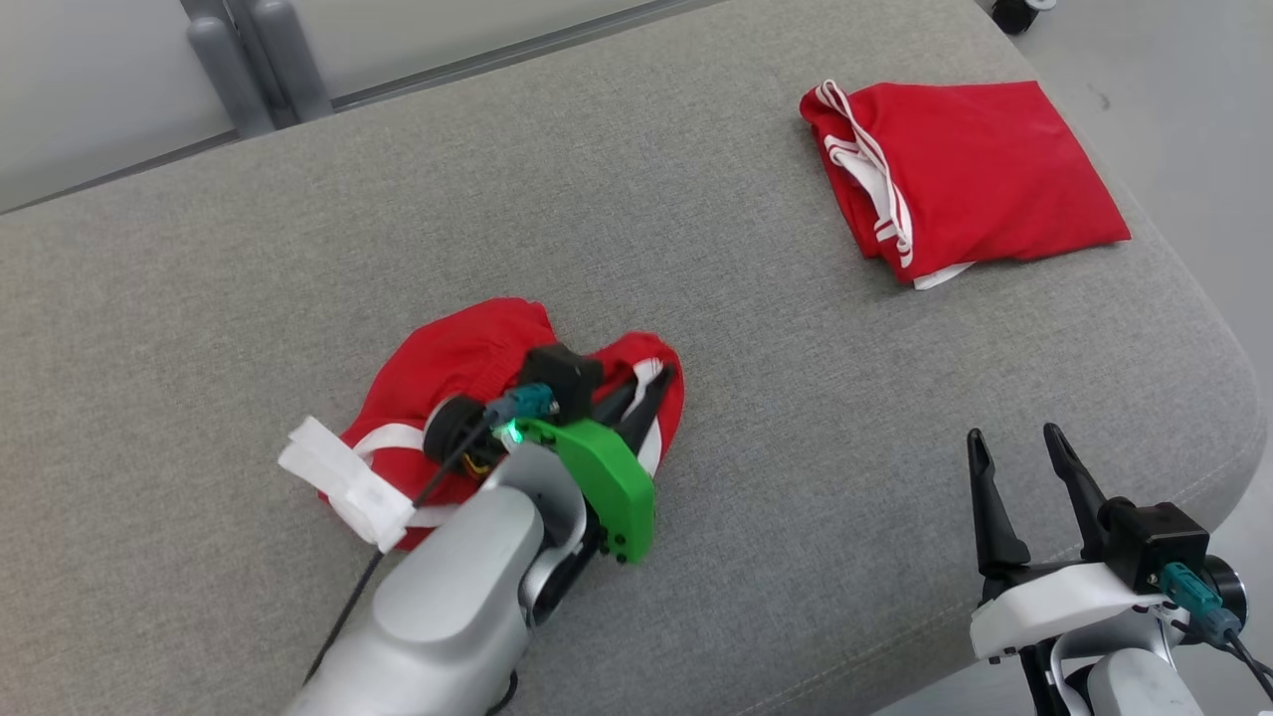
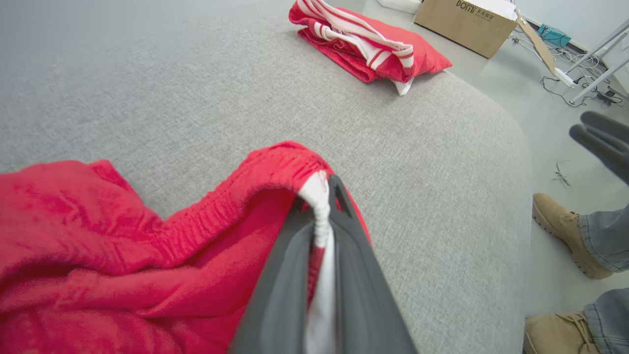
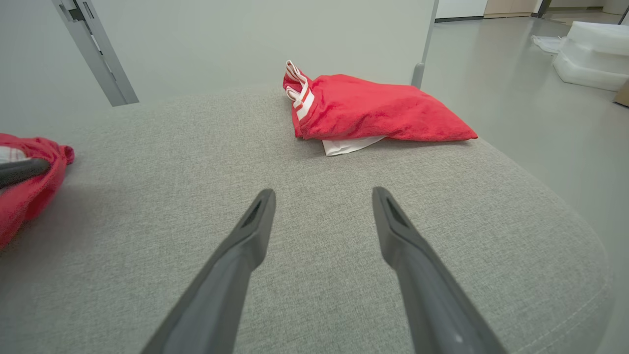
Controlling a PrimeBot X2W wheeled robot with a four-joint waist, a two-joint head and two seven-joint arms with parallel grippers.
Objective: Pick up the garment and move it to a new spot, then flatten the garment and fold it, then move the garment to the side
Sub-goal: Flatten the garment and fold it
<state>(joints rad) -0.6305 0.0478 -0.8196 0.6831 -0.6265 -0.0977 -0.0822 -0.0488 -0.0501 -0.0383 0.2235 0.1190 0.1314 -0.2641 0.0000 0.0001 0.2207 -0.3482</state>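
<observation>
From the head view: the left gripper (image 1: 648, 390) is down on the crumpled red garment (image 1: 453, 363), which sits low and left of centre on the grey cushion (image 1: 298, 239). White trim pokes out at its near edge. A second red garment, folded (image 1: 980, 169), lies well apart at the far right corner. The right gripper (image 1: 1012, 436) hangs over bare cushion at the near right, fingers spread, nothing between them.

The left wrist view settles the grip. The two dark fingers (image 2: 282, 275) are pressed together on a white-and-red gathered edge of the crumpled red garment (image 2: 98, 246), with cloth squeezed between them right up to the tips. The rest of the fabric is heaped to the left, resting on the cushion. Off the far edge sit a cardboard box (image 2: 464, 22) and a person's tan shoes (image 2: 565, 231) on the floor.

The right wrist view shows the right gripper (image 3: 324, 196) wide and empty, aimed at the folded garment (image 3: 378, 108), with the crumpled one (image 3: 29, 196) at the left edge.

So I'd say this is the very first step, the pick-up, with the pinch made and nothing lifted yet. Next calls for a clean raise so the bundle clears the cushion, then a carry to open space. It's a thin edge grip, so the cloth may slip or trail.
</observation>
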